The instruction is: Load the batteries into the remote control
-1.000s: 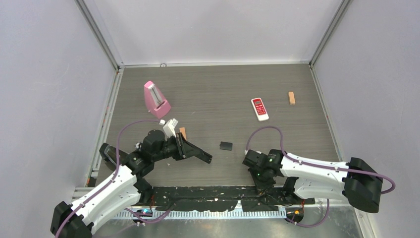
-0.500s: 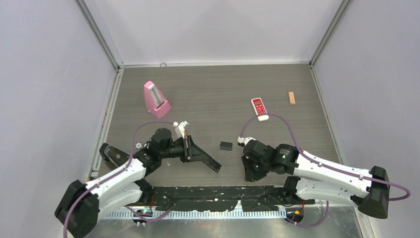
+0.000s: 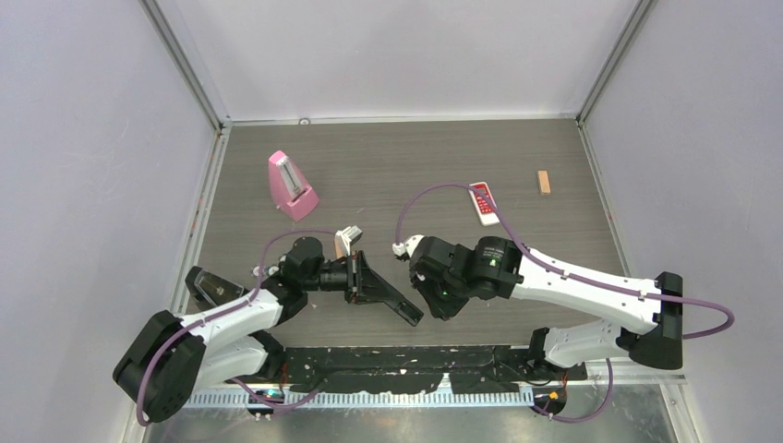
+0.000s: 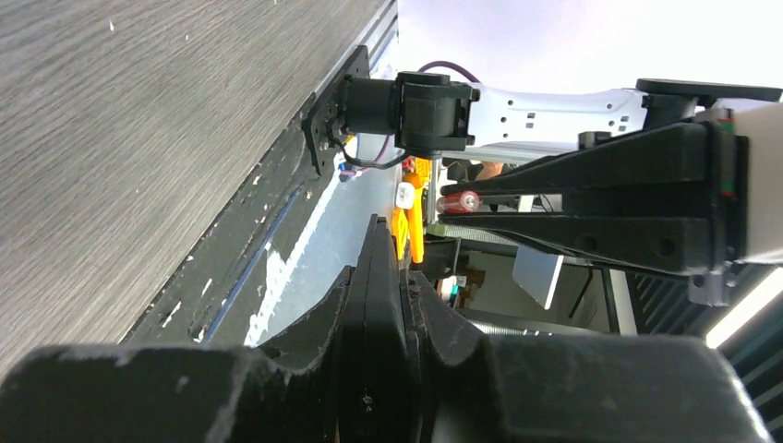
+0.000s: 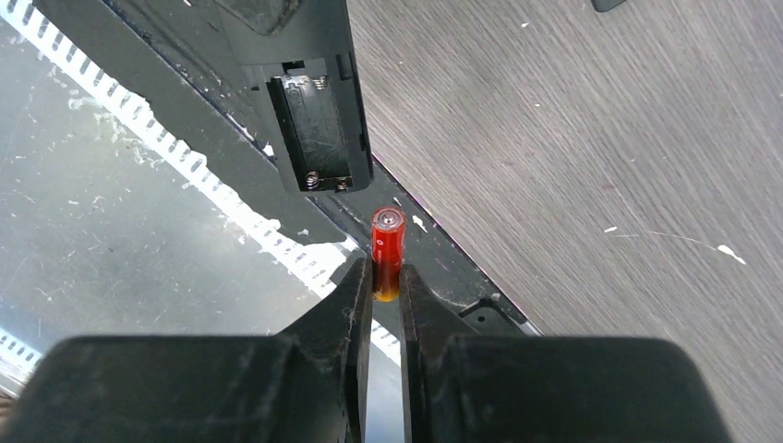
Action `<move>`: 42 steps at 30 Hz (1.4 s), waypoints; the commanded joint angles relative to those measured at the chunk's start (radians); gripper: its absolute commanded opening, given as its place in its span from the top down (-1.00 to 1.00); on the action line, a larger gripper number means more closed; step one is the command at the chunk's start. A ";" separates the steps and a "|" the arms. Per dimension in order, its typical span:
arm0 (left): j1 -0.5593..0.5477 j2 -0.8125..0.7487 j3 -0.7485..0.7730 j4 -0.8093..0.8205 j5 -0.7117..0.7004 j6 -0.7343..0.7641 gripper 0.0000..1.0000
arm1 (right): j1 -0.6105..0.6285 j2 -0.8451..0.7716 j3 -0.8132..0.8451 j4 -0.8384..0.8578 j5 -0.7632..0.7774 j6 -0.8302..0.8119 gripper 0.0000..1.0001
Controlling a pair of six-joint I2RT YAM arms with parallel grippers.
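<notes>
At the far left we see a pink metronome [image 3: 293,185] standing on the dark wood-grain worktop [image 3: 415,157], well apart from both arms.

Next along, the left end effector [image 4: 379,277] is closed narrow on the black remote control [image 3: 388,295]. It grips the remote near one end and holds it out towards the right arm, close to the worktop's near edge. In the left wrist view we see the remote edge-on, pinched between the two dark fingers.

In the right wrist view we see the back of the remote, with its battery compartment [image 5: 314,129] uncovered. Two small springs [image 5: 323,182] show at the end of the compartment nearest the right arm.

Just right of that, the right end effector [image 5: 384,277] is closed narrow on one orange-red battery [image 5: 388,240]. Its fingers [image 5: 355,295] pinch the battery's lower end, so most of the battery sticks out past the tips. The battery's free end points at the spring end of the compartment. It sits just short of the remote, and we see a small gap between them.

Farther right, a red-and-white remote [image 3: 483,201] lies flat on the worktop towards the back. The right arm's purple cable [image 3: 434,189] arcs across it. Nearest the right wall, a small tan wooden block [image 3: 544,182] lies on the worktop, well apart from everything else.
</notes>
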 commanded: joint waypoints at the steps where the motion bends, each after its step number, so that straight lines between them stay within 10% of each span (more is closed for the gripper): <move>1: 0.000 0.018 0.008 0.048 0.038 -0.026 1.00 | 0.008 0.027 0.093 -0.073 0.026 -0.050 0.87; 42: -0.018 0.029 0.017 0.053 0.043 -0.031 1.00 | 0.082 0.269 0.177 -0.019 0.004 -0.078 0.75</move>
